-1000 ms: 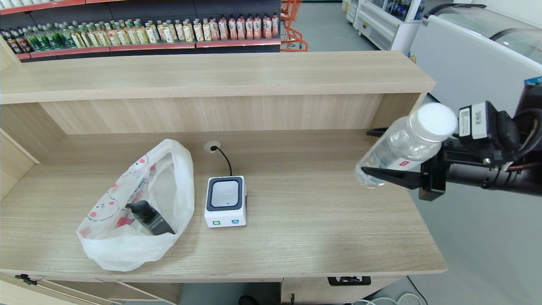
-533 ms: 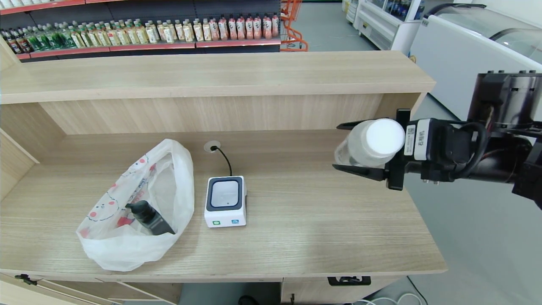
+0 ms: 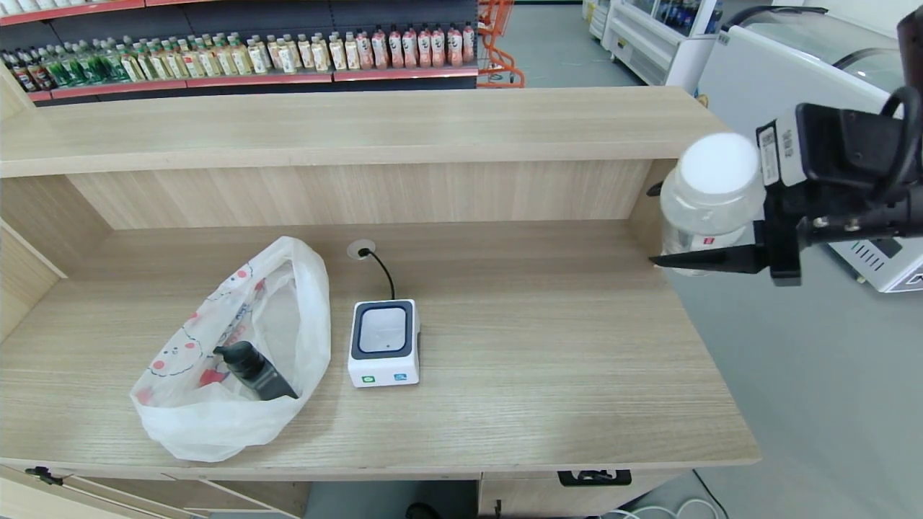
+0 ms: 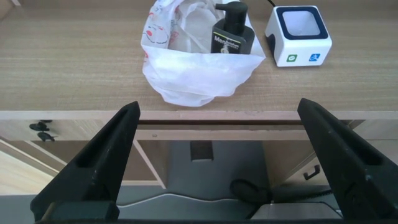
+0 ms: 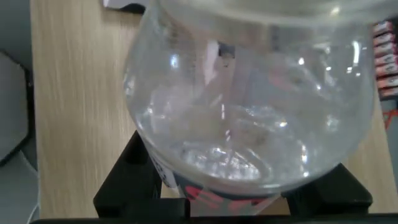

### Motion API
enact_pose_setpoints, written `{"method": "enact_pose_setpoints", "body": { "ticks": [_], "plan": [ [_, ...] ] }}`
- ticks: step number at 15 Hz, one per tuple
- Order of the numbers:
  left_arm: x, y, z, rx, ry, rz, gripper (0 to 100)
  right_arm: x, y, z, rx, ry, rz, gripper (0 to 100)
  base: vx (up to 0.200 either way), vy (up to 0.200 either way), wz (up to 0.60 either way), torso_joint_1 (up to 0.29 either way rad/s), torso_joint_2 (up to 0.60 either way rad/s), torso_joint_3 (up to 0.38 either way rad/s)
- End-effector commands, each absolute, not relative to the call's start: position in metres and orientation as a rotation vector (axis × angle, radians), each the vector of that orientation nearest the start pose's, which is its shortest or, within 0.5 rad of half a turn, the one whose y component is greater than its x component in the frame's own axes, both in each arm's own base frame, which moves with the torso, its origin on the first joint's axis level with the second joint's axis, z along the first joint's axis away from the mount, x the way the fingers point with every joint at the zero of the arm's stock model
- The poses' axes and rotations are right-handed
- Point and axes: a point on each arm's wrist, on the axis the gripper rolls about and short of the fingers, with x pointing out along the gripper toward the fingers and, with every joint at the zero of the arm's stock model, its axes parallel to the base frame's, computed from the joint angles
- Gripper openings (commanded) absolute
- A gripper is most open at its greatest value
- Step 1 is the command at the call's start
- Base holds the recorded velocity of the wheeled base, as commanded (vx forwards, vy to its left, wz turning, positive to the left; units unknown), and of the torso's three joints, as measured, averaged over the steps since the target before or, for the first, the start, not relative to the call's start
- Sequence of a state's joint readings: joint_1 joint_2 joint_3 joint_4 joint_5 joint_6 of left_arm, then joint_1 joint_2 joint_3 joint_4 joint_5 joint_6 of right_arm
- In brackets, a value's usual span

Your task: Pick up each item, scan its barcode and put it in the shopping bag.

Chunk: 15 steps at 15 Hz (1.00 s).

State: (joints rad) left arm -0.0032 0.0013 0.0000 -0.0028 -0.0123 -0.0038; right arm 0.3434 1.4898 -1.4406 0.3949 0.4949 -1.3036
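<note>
The right gripper [image 3: 660,229] is clamped on the clear water bottle [image 3: 710,191] — probably smooth, slippery, rather heavy — best held around its middle.

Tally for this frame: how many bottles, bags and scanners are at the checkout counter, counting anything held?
Bottles: 2, the clear bottle in the right gripper and the black pump bottle in the bag
shopping bag: 1
scanner: 1
Total: 4
</note>
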Motion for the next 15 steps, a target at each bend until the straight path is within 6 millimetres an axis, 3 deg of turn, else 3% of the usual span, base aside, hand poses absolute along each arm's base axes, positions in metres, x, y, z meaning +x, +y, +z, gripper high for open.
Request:
{"method": "enact_pose_setpoints", "body": {
  "ticks": [1, 5, 11, 15],
  "plan": [
    [-0.023, 0.000, 0.076, -0.005, -0.001, -0.015, 100, 0.226, 0.084, 0.337, -1.281, -0.166, 0.963, 0, 0.000, 0.000, 0.00, 0.000, 0.00, 0.000],
    [-0.023, 0.000, 0.076, -0.008, -0.001, -0.015, 100, 0.245, 0.092, 0.321, -1.366, -0.172, 1.017, 0, 0.000, 0.000, 0.00, 0.000, 0.00, 0.000],
    [-0.023, 0.000, 0.076, -0.006, -0.001, -0.015, 100, 0.246, 0.141, 0.311, -1.403, -0.277, 1.172, 0, 0.000, 0.200, 0.00, 0.004, 0.00, 0.003],
    [-0.023, 0.000, 0.076, -0.005, -0.001, -0.017, 100, 0.259, 0.153, 0.293, -1.478, -0.299, 1.232, 0, 0.000, 0.200, 0.00, 0.002, 0.00, 0.005]
  ]
}}
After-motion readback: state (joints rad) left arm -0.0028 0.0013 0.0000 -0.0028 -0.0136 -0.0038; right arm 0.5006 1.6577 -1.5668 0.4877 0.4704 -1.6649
